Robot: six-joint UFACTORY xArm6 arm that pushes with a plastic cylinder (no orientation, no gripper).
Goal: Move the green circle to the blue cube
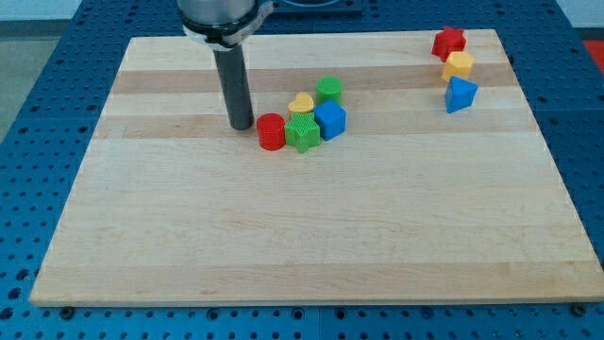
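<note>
Wooden bench (311,236) largest, dark rod with no fingers, so no grip state to tell, its tip (242,127) just left of red cylinder (271,131), green circle (329,90) touching blue cube (330,120) from above, yellow heart (301,103) beside them.

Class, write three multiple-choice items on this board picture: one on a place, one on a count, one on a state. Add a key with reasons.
1. Where is my tip?
A. At the view's left of the red cylinder block
B. At the view's right edge
C. Beside the red star block

2. How many blocks lie on the wooden board?
A. five
B. eight
C. ten

3. The green circle block and the blue cube block are:
A. far apart
B. stacked
C. close neighbours

Key: A, rod stands beside it; B, five clustered, three apart; C, circle sits just above cube.
</note>
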